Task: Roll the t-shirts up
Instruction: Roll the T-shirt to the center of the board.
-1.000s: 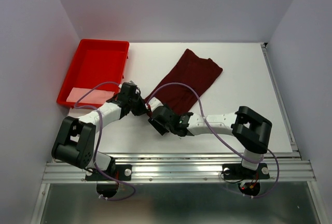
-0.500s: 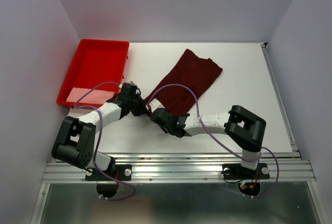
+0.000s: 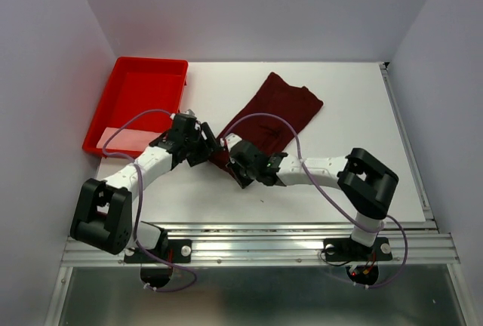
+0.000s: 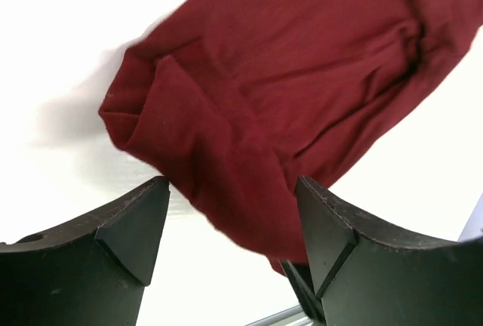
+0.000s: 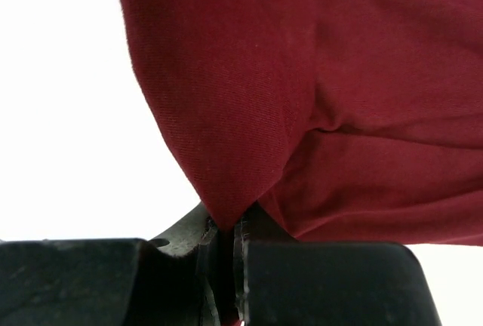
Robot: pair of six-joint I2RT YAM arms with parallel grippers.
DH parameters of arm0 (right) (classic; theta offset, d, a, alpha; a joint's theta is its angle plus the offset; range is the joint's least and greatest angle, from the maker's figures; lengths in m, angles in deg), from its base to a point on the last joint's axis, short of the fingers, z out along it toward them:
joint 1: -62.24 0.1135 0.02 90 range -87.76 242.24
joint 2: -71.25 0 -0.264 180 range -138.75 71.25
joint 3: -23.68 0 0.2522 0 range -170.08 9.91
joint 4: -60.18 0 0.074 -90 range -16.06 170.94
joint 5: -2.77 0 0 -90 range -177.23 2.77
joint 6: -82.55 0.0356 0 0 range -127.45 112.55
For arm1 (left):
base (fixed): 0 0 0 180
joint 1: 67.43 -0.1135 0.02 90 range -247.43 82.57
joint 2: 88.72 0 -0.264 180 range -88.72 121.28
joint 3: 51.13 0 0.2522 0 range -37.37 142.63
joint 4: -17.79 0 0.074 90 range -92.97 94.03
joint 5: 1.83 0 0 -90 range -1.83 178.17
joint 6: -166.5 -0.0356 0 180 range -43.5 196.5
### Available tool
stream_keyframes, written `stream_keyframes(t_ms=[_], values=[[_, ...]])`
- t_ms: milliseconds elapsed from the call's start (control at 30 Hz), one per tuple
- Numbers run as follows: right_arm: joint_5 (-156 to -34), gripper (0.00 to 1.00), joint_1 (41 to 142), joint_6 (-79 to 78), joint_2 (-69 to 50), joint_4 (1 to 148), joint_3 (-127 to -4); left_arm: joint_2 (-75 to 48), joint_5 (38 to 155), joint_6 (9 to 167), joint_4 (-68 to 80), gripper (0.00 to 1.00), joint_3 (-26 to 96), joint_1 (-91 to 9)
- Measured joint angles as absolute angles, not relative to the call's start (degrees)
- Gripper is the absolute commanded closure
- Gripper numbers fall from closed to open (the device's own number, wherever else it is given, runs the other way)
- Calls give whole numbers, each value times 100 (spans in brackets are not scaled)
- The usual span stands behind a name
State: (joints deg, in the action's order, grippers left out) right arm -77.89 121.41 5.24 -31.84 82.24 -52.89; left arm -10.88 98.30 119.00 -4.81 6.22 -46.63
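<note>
Maroon shirt (image 3: 279, 115) lies slantwise on the white surface (image 3: 355, 137); right pincer (image 5: 225, 254) is clenched on its near edge, likely to start the roll, while left pincer (image 4: 232, 190) gapes around the hem, ungripped.

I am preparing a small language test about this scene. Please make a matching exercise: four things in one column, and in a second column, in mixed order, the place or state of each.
Column 1
1. left gripper
2. right gripper
3. t-shirt
4. red tray

Column 2
A. at the far left corner of the table
B. shut, pinching a fold of the maroon fabric
C. lying slantwise across the middle of the white surface
D. open, with the maroon fabric showing between its spread fingers

Pairs: 1-D, 2-B, 3-C, 4-A
</note>
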Motion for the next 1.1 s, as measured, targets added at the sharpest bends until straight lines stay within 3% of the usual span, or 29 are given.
stream_keyframes(t_ms=[633, 1100], values=[[-11718, 99, 10500, 1466, -3130, 7767, -5210, -1652, 9845, 11527, -1137, 22, 1306, -4821], [-13001, 99, 10161, 1656, -3387, 7472, -4992, -1167, 10287, 11708, -451, 23, 862, -4823]])
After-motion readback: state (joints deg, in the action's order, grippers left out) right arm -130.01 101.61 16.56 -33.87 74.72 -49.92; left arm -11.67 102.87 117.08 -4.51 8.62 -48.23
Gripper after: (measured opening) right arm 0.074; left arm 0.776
